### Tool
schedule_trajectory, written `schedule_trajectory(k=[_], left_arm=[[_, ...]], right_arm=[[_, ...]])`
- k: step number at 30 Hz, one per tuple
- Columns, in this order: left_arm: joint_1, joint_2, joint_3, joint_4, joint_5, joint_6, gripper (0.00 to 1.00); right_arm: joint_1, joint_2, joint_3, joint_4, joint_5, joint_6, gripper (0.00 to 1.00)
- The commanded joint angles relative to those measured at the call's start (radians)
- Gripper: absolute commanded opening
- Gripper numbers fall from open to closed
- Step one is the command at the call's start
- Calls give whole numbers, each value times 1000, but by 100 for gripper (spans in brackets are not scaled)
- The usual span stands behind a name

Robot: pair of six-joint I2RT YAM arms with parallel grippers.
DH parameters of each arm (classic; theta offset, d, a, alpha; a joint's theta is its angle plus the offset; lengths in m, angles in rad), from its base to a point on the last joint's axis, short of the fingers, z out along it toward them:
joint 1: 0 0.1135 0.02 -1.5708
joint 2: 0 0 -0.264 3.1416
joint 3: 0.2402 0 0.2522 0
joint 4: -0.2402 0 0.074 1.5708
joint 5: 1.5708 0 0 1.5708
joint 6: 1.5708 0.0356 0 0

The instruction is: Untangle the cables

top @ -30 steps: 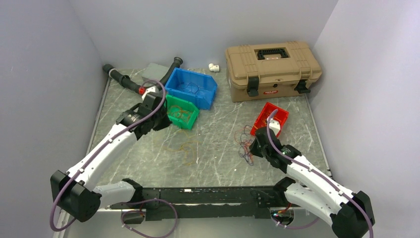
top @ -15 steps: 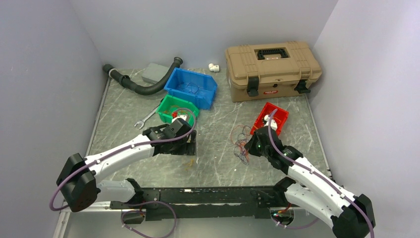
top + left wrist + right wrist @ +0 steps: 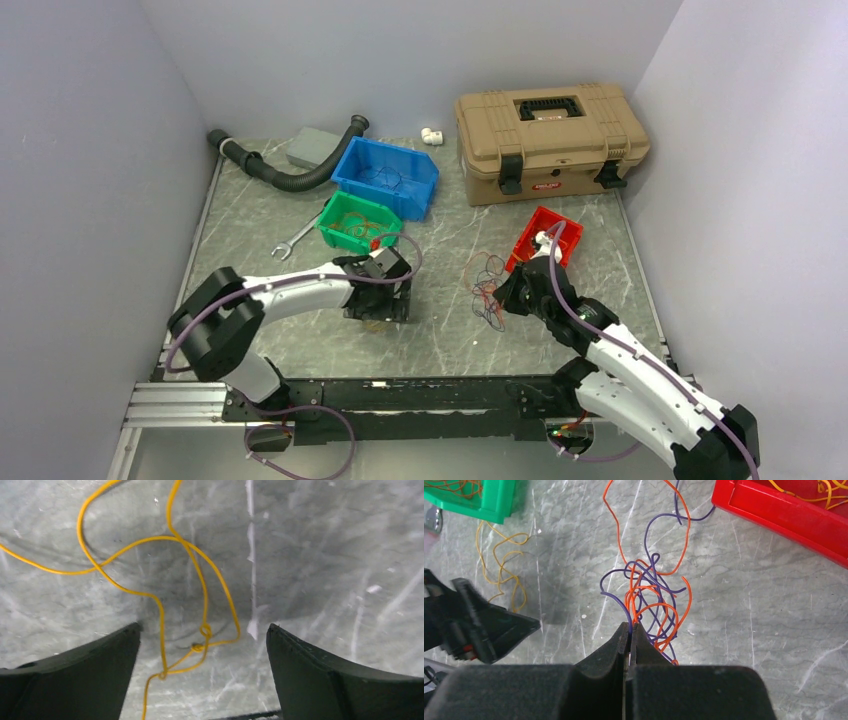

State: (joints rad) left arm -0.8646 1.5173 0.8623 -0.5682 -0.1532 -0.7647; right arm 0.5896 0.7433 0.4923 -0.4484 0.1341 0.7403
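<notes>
A thin yellow cable (image 3: 204,592) lies looped and knotted on the marble table. My left gripper (image 3: 204,627) hangs just above it, open, with the knot between the two fingers and nothing gripped; from above, this left gripper (image 3: 380,300) sits near the table's middle. A tangle of orange and purple cables (image 3: 651,587) trails away from my right gripper (image 3: 630,625), which is shut on strands of it. From above, the tangle (image 3: 487,285) lies left of the red bin (image 3: 525,250), with the right gripper (image 3: 505,295) at its near side.
A green bin (image 3: 345,238) with orange wires and a blue bin (image 3: 400,200) stand at the back left. The red bin holds yellow wires. Further back are a tan case (image 3: 550,140), a black hose (image 3: 285,175), and a grey box (image 3: 312,148); a wrench (image 3: 292,242) lies left of the green bin.
My left arm swung from beside the green bin down to the yellow cable at mid-table, and its gripper opened. The right gripper stayed shut on the tangle and shifted slightly.
</notes>
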Motion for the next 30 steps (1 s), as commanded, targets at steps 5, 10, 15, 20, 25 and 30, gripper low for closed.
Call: schedule_trajectory(k=[5,10,15,20,25,30], left_arm=[[-8,102,63,40,-84,-69,50],[-10,32,96,-52,-158,-68,0],[-10,-139,132,-150,-189,-9,0],[-10,-280,225,-199,-97,159,0],[-10,-314,354,-233,32,296,0],[-10,-237,466,-145,203,352,0]], right_arm=[[0,-39,16,6,-36,3,2],[3,28,-1,99,-228,-49,2],[128,162,30,250,-316,-58,0],[247,278,147,321,-324,-70,63],[250,154,133,251,-145,-44,80],[250,-43,136,-5,258,125,78]])
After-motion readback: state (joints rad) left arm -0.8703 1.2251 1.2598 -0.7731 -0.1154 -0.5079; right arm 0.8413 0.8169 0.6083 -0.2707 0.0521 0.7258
